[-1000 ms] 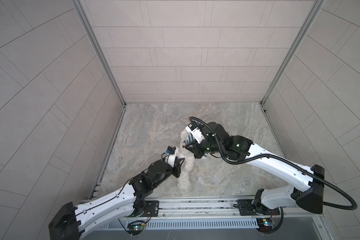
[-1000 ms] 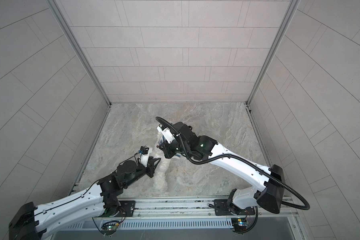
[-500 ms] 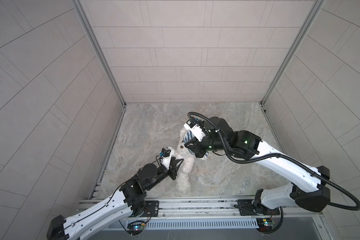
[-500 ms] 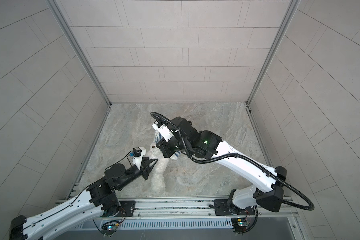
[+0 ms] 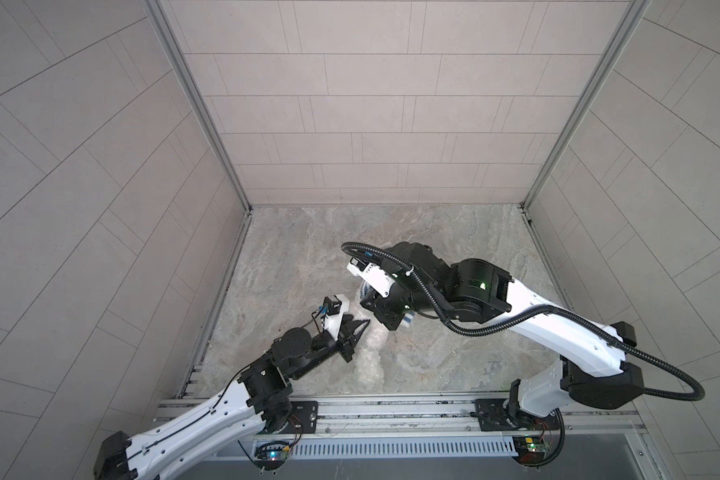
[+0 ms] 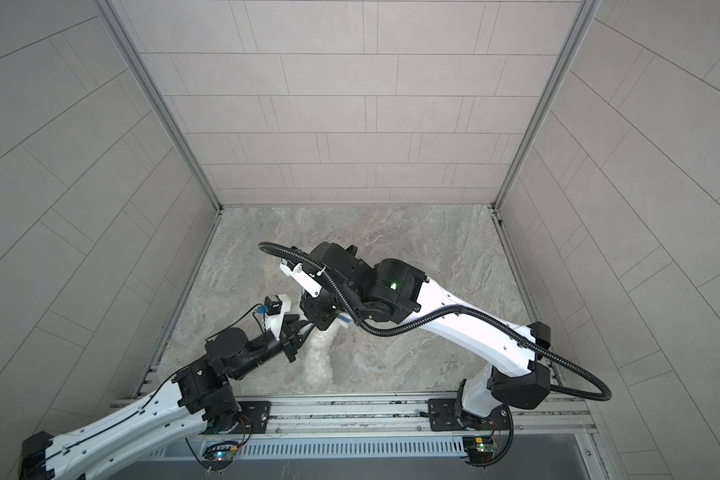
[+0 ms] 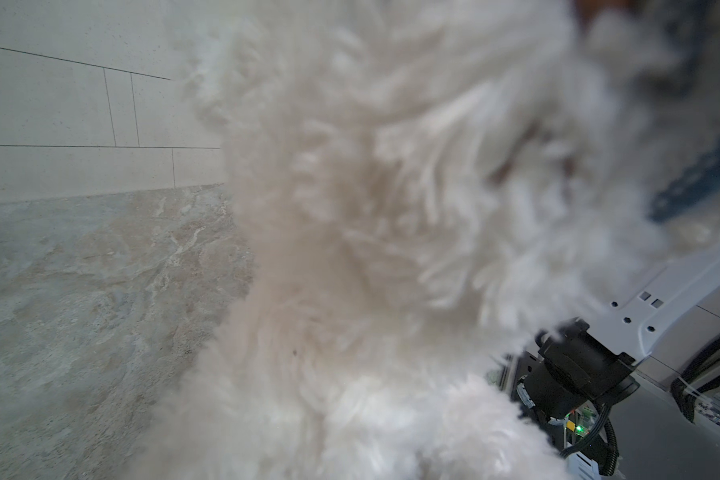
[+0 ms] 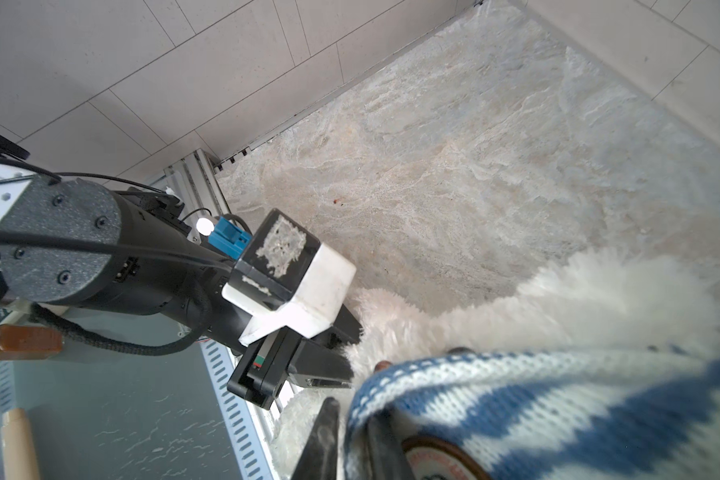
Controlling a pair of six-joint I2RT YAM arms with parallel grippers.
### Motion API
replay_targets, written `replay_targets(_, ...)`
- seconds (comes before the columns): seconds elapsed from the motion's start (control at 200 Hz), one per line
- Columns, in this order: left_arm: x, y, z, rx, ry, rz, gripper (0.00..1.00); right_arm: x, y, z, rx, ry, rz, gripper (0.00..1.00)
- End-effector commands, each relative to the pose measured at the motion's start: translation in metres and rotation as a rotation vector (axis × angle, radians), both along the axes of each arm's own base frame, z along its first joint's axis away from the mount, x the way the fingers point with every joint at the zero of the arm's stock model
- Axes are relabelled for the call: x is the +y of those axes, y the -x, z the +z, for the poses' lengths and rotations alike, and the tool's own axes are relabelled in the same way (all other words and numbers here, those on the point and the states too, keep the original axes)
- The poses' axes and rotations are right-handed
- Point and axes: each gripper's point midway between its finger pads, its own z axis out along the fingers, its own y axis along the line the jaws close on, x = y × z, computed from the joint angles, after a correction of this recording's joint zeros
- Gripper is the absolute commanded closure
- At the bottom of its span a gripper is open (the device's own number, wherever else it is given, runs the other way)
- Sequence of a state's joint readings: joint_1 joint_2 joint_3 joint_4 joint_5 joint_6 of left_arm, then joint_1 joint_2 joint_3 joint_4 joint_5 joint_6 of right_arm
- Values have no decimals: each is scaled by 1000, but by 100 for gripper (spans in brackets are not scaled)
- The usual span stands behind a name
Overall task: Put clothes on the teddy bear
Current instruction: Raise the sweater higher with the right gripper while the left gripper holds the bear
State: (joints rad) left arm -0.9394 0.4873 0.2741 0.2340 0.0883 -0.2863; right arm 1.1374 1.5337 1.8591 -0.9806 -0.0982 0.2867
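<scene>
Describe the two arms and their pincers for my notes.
Both arms have white shells with black joints. The right arm carries a black corrugated conduit and a green light; the left arm a thin black cable and a white-and-black camera block with a blue plug. The left pincer and right pincer are black.

Marbled grey-beige surface, enclosed on three sides by pale tiled walls. Slotted aluminium rail along near edge; perforated vent strip beside it.
</scene>
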Motion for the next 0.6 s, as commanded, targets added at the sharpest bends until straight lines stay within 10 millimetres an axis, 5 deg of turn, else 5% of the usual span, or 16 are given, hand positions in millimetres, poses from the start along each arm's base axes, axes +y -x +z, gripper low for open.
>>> replay_targets(0.0,-3,9,40,-90,104,-50,100,-12,-3,7,-50,47,-35,80)
replay_targets(0.596,0,16,49,-103,170,-71,100,-2,11,37,-115,7,-13,64)
